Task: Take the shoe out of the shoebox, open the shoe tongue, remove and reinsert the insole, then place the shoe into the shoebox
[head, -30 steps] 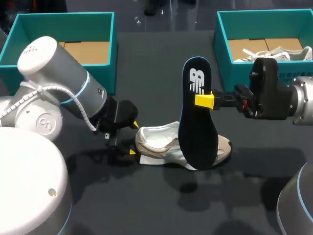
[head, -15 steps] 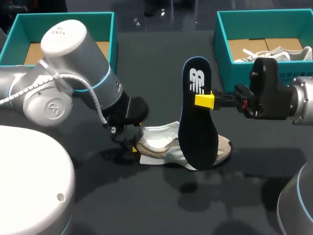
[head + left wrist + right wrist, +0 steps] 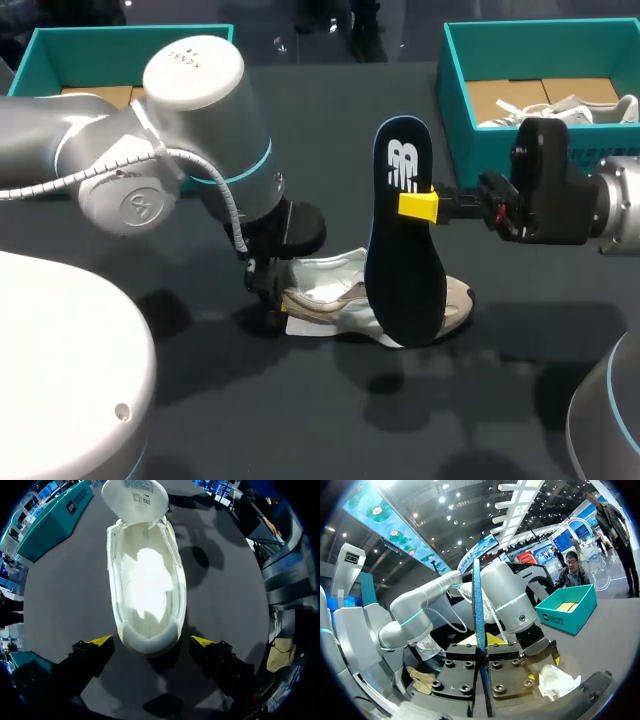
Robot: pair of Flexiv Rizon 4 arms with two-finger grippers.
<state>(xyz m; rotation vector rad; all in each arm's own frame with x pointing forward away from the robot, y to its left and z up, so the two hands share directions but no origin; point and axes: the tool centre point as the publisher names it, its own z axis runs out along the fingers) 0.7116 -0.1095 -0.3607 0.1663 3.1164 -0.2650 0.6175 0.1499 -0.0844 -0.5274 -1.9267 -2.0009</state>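
I judge the insole is out and reinsertion comes next. My right tool is clenched on the insole, holding it upright on edge over the shoe, toe end down. It is a thin, flat, dark blue foam sole, and from the right wrist it shows only as a narrow blade. The shoe lies on the dark matte table: white, soft-walled, with a pale smooth footbed and its tongue folded back. My left tool is released, its fingers straddling the rounded heel without gripping. Next I would pinch the heel to steady the shoe, then tilt the insole and feed it toe first.
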